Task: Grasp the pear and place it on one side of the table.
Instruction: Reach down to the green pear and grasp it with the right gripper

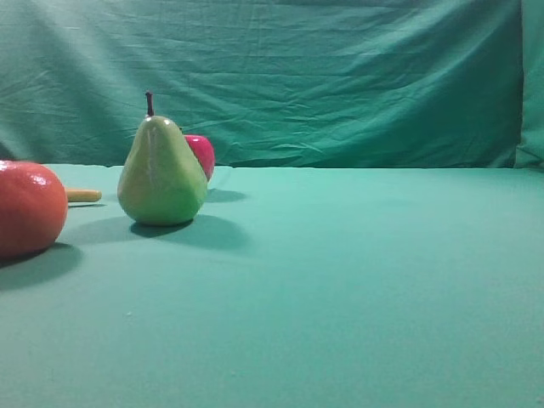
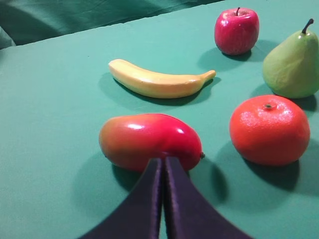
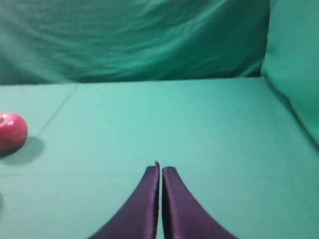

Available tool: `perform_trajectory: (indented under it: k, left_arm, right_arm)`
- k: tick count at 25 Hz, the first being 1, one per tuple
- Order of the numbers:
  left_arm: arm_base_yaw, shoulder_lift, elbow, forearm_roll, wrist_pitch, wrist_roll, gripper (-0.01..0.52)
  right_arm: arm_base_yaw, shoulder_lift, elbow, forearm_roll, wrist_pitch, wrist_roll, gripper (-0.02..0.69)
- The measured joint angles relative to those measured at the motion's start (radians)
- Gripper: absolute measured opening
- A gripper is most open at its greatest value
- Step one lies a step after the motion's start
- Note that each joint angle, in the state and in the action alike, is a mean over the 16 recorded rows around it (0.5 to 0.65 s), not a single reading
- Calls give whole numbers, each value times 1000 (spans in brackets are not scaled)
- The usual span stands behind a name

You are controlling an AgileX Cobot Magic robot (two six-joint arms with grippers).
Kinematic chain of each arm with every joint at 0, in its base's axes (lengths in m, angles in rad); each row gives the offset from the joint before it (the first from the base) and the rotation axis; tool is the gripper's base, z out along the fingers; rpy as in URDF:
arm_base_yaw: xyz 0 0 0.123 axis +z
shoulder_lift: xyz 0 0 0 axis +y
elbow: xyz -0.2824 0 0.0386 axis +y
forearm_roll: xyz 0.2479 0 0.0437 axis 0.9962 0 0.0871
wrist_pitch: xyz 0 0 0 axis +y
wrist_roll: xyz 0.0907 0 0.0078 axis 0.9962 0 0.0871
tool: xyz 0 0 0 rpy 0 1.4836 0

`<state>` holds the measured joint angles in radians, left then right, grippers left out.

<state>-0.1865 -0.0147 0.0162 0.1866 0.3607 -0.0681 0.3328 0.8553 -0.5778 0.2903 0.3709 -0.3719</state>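
The yellow-green pear [image 1: 161, 174] stands upright on the teal table [image 1: 340, 280], left of centre in the exterior view. It also shows at the right edge of the left wrist view [image 2: 293, 67]. My left gripper [image 2: 163, 162] is shut and empty, hovering just in front of a red-yellow mango [image 2: 149, 141], well short of the pear. My right gripper [image 3: 160, 169] is shut and empty over bare table on the right side. Neither gripper shows in the exterior view.
A red apple [image 1: 201, 155] sits just behind the pear, also in the left wrist view [image 2: 237, 30] and the right wrist view [image 3: 11, 130]. An orange round fruit [image 2: 269, 129] lies near the pear. A banana [image 2: 159, 82] lies behind the mango. A wrinkled green backdrop [image 1: 297, 76] closes the rear.
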Motion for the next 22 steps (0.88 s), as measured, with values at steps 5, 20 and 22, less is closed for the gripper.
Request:
perform_trajectory:
  k: [5,20,22]
  left_arm:
    - [0,0,0,0,0,0,0]
    - [0,0,0,0,0,0,0]
    - [0,0,0,0,0,0,0]
  right_arm:
    - [163,252,-157,1,18,-80,250]
    - [445,868,-642,2,65,-132,643]
    - [456,929,-693,2,63,-132,643]
